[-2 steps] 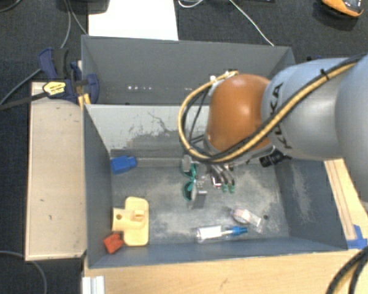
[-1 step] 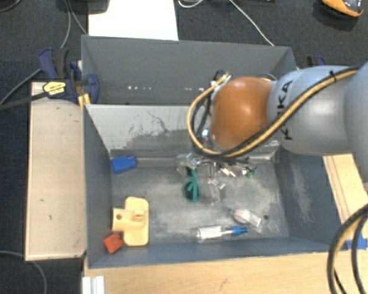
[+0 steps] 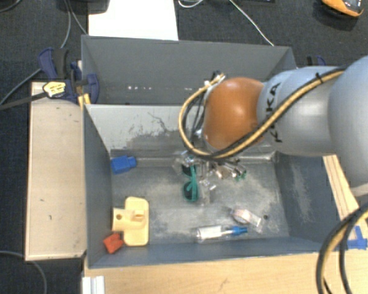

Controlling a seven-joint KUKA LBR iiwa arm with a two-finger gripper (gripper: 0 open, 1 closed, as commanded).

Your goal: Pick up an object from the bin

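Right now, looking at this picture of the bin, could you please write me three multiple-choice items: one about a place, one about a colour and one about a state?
1. Where in the bin does the yellow piece lie?
A. near the front left corner
B. in the far right corner
C. against the middle of the far wall

2. What colour is the thing directly below the gripper?
A. red
B. green
C. white

3. How does the clear tube with a blue tip rest?
A. standing upright
B. leaning on the far wall
C. flat on the floor

Answers:
1 A: it sits beside the small red block at the view's lower left.
2 B: a green thing shows just under the wrist.
3 C: its whole length lies along the floor by the front wall.
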